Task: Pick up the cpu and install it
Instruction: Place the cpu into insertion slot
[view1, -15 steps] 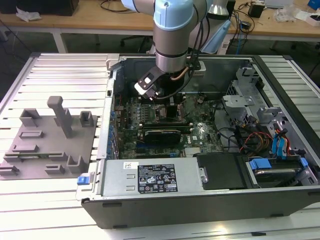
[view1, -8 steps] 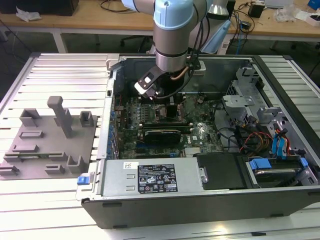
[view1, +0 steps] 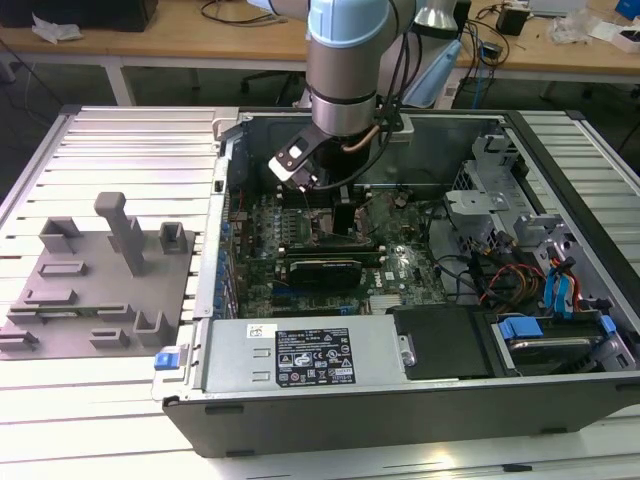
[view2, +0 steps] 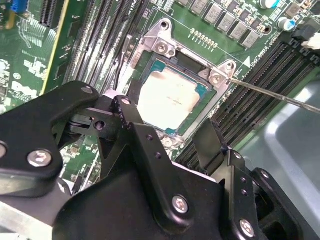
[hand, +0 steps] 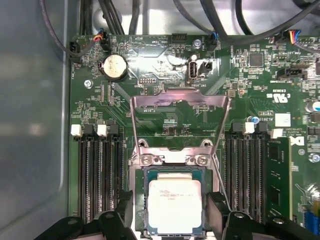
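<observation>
Close under the wrist, the matte black gripper (hand: 171, 202) spreads its fingers (view2: 125, 112) either side of the cpu (view2: 167, 100), clear of it. That flat silvery square lies seated in its steel-framed socket (hand: 172, 159). Farther on, the first wrist view adds the raised load plate (hand: 150, 102), ribbed memory slots (hand: 97, 175) and a round coin cell (hand: 114, 66). The exterior view shows the open computer case (view1: 400, 420) and a grey fixture block (view1: 100, 290) at the exterior view's left.

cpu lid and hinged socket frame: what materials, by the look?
cpu lid: metal, likely plated; matte silver-grey with a soft, even glare. frame: thin stamped sheet metal, probably steel; brighter reflective sheen and bent edges.
</observation>
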